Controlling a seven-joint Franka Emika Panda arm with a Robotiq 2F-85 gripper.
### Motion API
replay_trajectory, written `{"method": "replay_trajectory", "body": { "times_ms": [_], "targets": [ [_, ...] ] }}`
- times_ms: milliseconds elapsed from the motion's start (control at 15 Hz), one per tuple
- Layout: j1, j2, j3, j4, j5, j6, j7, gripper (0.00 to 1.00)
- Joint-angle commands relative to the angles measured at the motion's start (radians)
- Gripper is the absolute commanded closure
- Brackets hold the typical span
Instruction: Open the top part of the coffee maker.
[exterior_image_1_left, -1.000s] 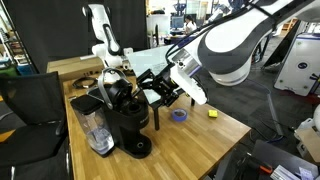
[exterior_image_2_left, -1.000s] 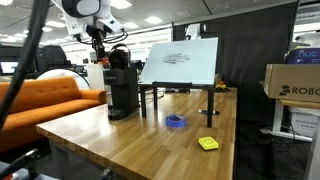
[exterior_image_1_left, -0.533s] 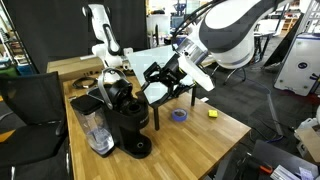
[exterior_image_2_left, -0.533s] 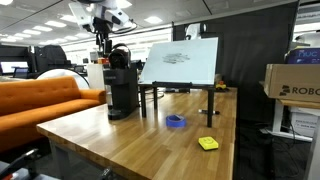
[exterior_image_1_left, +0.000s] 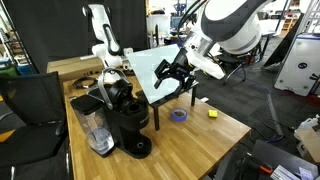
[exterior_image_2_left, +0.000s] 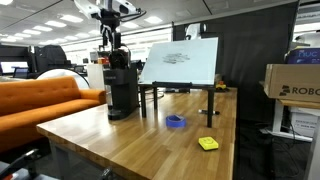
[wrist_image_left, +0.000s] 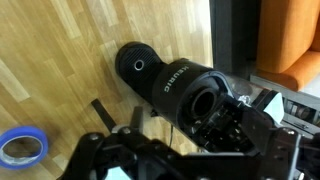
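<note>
The black coffee maker (exterior_image_1_left: 128, 125) stands at the near-left corner of the wooden table, with its clear water tank (exterior_image_1_left: 92, 125) on one side. It also shows in an exterior view (exterior_image_2_left: 120, 90) and from above in the wrist view (wrist_image_left: 170, 80). Its glossy black top part (exterior_image_1_left: 112, 92) is tilted up and back, and the wrist view shows the lid (wrist_image_left: 248, 132) raised with the round brew chamber exposed. My gripper (exterior_image_1_left: 168, 72) is open and empty, lifted above and to the side of the machine. In an exterior view the gripper (exterior_image_2_left: 110, 38) hangs just over the lid (exterior_image_2_left: 118, 55). Its dark fingers (wrist_image_left: 175, 160) fill the bottom of the wrist view.
A white slanted board (exterior_image_2_left: 180, 62) on black legs stands behind the machine. A blue tape roll (exterior_image_1_left: 179, 115) (exterior_image_2_left: 176, 122) (wrist_image_left: 20, 148) and a yellow block (exterior_image_1_left: 212, 113) (exterior_image_2_left: 208, 143) lie on the table. An orange couch (exterior_image_2_left: 40, 100) is beside the table.
My gripper has risen up and away from the coffee maker's head. The lid stays tilted open.
</note>
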Motion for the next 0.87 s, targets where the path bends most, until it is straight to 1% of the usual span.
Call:
{"method": "replay_trajectory", "body": {
  "times_ms": [0, 67, 133, 200, 333, 467, 600, 667, 800],
  "targets": [
    [-0.267, 0.019, 0.237, 0.015, -0.008, -0.081, -0.012, 0.00],
    [-0.335, 0.008, 0.298, 0.010, -0.012, -0.098, -0.005, 0.00],
    [-0.386, -0.005, 0.344, 0.008, -0.023, -0.115, 0.006, 0.00],
    [-0.432, -0.023, 0.388, -0.003, -0.032, -0.126, 0.015, 0.00],
    [-0.497, -0.051, 0.450, -0.007, -0.042, -0.175, 0.026, 0.00],
    [-0.537, -0.084, 0.489, -0.009, -0.036, -0.240, 0.039, 0.00],
    [-0.561, -0.106, 0.510, 0.006, -0.016, -0.337, 0.071, 0.00],
    [-0.557, -0.083, 0.512, 0.001, -0.001, -0.273, 0.029, 0.00],
    [-0.571, -0.107, 0.523, 0.001, -0.003, -0.319, 0.047, 0.00]
  ]
}}
